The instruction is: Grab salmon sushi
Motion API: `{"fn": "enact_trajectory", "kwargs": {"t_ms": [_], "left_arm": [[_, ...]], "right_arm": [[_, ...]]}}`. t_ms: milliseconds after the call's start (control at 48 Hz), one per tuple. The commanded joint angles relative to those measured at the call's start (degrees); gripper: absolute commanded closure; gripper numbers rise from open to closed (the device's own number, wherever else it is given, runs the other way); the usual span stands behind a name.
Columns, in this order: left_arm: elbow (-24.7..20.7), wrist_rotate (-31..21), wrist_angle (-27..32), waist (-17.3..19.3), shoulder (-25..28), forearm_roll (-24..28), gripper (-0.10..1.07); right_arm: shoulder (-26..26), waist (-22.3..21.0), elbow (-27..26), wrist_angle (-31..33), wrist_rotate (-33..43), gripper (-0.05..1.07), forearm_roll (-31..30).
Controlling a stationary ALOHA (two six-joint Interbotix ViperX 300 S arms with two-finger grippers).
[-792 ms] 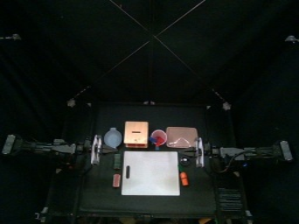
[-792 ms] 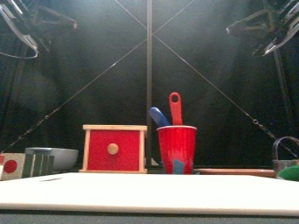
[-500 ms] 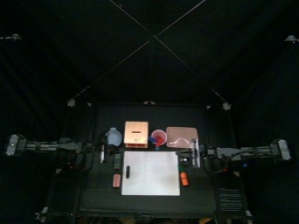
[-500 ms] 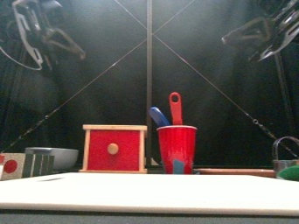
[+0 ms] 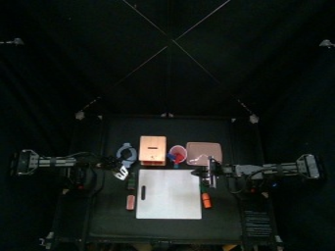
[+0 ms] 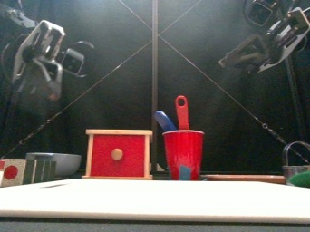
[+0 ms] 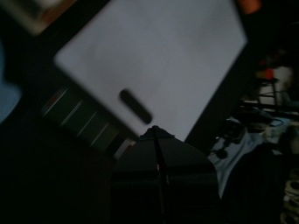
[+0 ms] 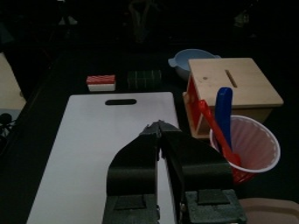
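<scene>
Compared with half a second ago, both arms have moved inward over the table: in the top view the left gripper [image 5: 120, 174] now hangs near the left edge of the white cutting board [image 5: 170, 193], and the right gripper [image 5: 210, 176] near its right edge; in the front view both have come lower. Each gripper's jaws are pressed together, holding nothing. The black table [image 5: 249, 211] stands inside black curtains. Behind the board are a wooden box with a red front [image 6: 119, 154] and a red cup [image 6: 183, 154] holding a red and a blue utensil. The salmon sushi [image 5: 207, 202] lies just beside the board's left edge, and an orange piece [image 8: 101, 81] lies near the other side.
</scene>
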Motion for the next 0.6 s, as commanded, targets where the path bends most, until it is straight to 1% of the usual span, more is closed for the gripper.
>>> {"fn": "enact_trajectory", "kwargs": {"t_ms": [0, 62, 125, 146, 167, 188, 229, 292, 354, 396, 500, 583], "left_arm": [[-2.0, -10.3, 4.5, -4.8, -0.1, 7.3, 0.8], [-2.8, -22.1, 4.7, -11.3, -0.1, 12.6, 0.8], [-3.2, -30.3, 4.1, -15.4, 0.3, 15.4, 0.79], [-3.3, -33.8, 4.1, -17.0, 0.5, 16.3, 0.78], [-3.3, -36.0, 4.1, -17.9, 0.8, 17.0, 0.77], [-3.2, -39.3, 4.0, -19.6, 1.2, 17.8, 0.76], [-3.1, -43.2, 3.9, -21.4, 2.1, 18.7, 0.73], [-3.2, -49.1, 3.8, -24.3, 4.5, 20.6, 0.65], [-3.5, -52.4, 3.0, -26.2, 6.9, 21.3, 0.56], [-4.0, -54.1, 1.2, -27.0, 9.0, 20.7, 0.47], [-5.1, -55.2, -3.9, -27.2, 14.6, 18.4, 0.28], [-6.2, -54.9, -6.1, -27.2, 19.3, 15.6, 0.18]], "right_arm": [[0.0, -0.4, -1.1, 0.1, -0.1, 0.96, 0.1], [0.0, -0.9, -0.9, 0.4, -0.1, 0.96, 0.1], [0.0, -1.5, -0.7, 0.7, -0.1, 0.96, 0.0], [-0.1, -1.7, -0.6, 0.9, -0.1, 0.96, 0.0], [0.0, -1.9, -0.5, 1.0, -0.1, 0.96, 0.1], [0.0, -2.0, -0.4, 1.1, -0.1, 0.96, 0.0], [0.0, -2.4, -0.4, 1.3, -0.1, 0.96, 0.0], [0.0, -2.8, -0.1, 1.7, -0.1, 0.96, -0.1], [0.0, -3.3, 0.3, 1.9, -0.1, 0.96, -0.1], [0.0, -3.3, 0.5, 2.2, -0.2, 0.96, -0.2], [0.0, -3.8, 0.8, 2.5, -0.1, 0.96, -0.3], [0.0, -4.0, 1.0, 2.9, -0.2, 0.97, -0.3]]}}
